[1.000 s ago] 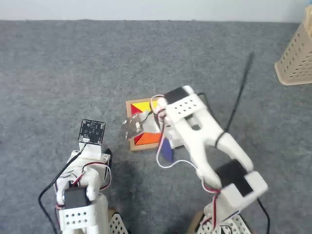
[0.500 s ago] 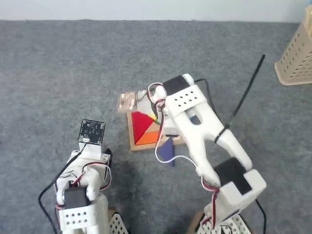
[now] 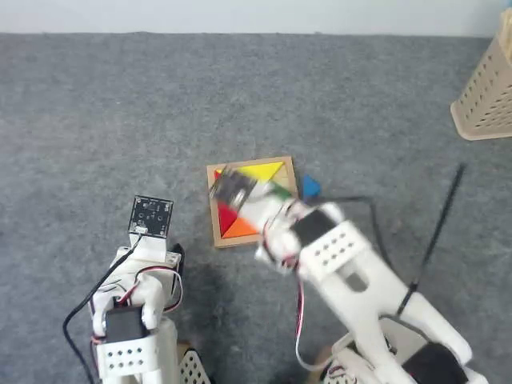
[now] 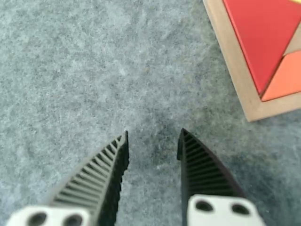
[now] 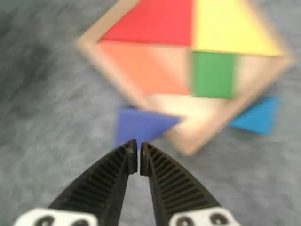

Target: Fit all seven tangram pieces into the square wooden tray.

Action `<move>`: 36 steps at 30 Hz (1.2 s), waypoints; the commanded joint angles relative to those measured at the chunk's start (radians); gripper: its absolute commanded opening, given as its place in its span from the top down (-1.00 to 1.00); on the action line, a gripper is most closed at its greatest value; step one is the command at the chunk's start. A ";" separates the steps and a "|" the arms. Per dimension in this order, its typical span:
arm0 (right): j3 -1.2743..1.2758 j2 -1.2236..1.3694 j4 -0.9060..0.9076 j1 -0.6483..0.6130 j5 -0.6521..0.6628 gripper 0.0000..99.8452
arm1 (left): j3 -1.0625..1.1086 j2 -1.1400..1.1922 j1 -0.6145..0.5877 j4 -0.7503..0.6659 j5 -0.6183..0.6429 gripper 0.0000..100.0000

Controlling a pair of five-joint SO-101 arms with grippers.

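Right tool back off the tray, tips pressed together, dark-blue triangle just beyond (touching the rim)

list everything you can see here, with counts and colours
tray: 1, light wood, square, mid-mat
red triangle: 1, red, in the tray
yellow triangle: 1, yellow, in the tray beside the red one
orange parallelogram: 1, orange, in the tray
green square: 1, green, in the tray below the yellow
dark blue triangle: 1, outside, at the tray's edge
light blue triangle: 1, outside, on the mat by the tray
basket: 1, beige, far corner
mat: 1, grey, covers the table
left gripper: 1, black fingers, open over the mat
right gripper: 1, black fingers, shut, near the dark blue triangle
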 commanded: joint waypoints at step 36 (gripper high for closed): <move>0.055 0.154 -0.097 -0.042 -0.101 0.76 | -0.012 -0.006 0.002 0.005 -0.005 0.66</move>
